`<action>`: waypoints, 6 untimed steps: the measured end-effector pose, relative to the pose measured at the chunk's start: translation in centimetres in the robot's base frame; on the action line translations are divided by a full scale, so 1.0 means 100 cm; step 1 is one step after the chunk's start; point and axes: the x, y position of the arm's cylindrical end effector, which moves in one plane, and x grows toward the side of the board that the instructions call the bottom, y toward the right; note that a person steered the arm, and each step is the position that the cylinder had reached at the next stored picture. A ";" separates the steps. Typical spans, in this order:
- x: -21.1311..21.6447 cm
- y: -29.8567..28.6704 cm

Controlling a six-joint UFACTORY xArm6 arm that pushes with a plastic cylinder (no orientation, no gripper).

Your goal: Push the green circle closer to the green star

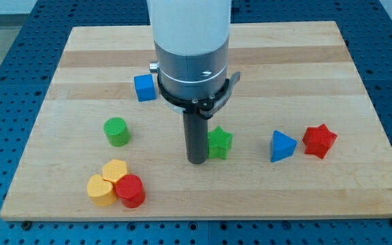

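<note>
The green circle (116,131) is a short cylinder at the view's left of the wooden board (284,68). The green star (219,143) lies near the middle, well to the right of the circle. My tip (197,161) rests on the board right beside the star's left edge, seemingly touching it. The circle lies about a hand's width to the left of my tip. The rod hangs from the white and grey arm that covers the board's top middle.
A blue cube (145,88) sits above the circle, next to the arm. A blue triangle (282,145) and a red star (318,141) lie at the right. A yellow heart (114,170), a yellow block (101,190) and a red cylinder (131,190) cluster at bottom left.
</note>
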 end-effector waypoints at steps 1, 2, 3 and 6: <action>0.003 0.002; 0.058 0.019; 0.082 0.088; 0.022 0.124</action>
